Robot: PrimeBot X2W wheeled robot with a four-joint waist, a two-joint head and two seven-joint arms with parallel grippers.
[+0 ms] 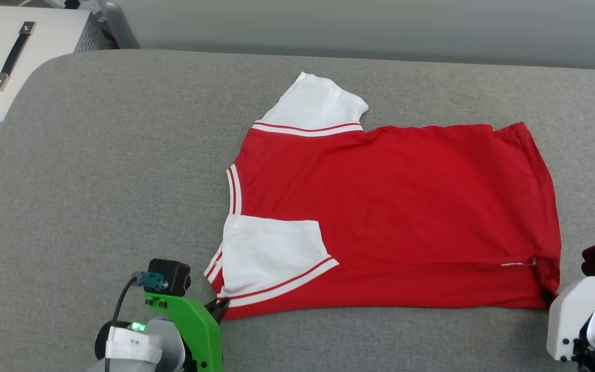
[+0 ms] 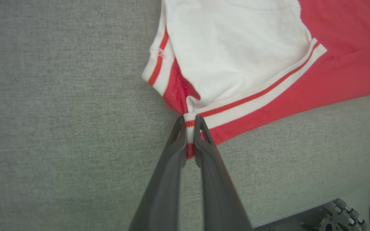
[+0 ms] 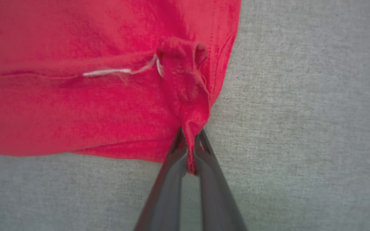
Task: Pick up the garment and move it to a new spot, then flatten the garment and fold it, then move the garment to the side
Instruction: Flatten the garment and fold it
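**Both claws clamped on the near edge**

The garment [image 1: 395, 206] lies spread plain-red side up on the grey table [image 1: 96, 181], right of centre. The left gripper [image 2: 189, 128] is pinched shut on the striped sleeve corner and the right gripper [image 3: 189, 141] on a bunched hem corner. They're probably holding both ends so the edge lifts evenly for a fold.

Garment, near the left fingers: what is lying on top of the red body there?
A white sleeve with striped trim lies folded onto the red body of the garment. The red cloth beneath that sleeve is covered, so its state cannot be seen.
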